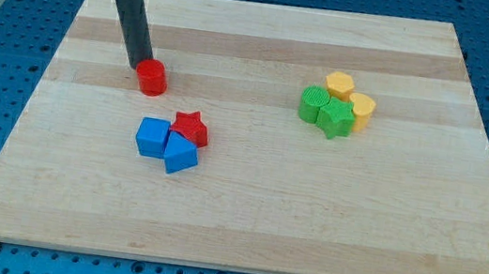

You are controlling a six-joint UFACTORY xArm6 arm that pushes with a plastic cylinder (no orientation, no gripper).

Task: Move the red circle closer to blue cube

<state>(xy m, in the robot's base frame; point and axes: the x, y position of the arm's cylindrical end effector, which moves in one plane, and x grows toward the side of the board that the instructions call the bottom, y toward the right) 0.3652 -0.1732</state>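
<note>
**Operator:** Pushing stage now. My tip sits just to the view's left of the red circle, touching it or very nearly, on its upper-left side. There's no hand on this rig to be clenched or released, only the rod.

**Spotter:** And the target?

**Operator:** The blue cube lies below the circle, toward the view's bottom, packed against a red star and another blue block. I'd judge the next move needs a push downward, so my tip should come round to the circle's top side first.

**Spotter:** Surroundings?

**Operator:** Pale wooden desk on blue perforated board. Two green blocks and two yellow blocks cluster well apart at the view's right.
</note>
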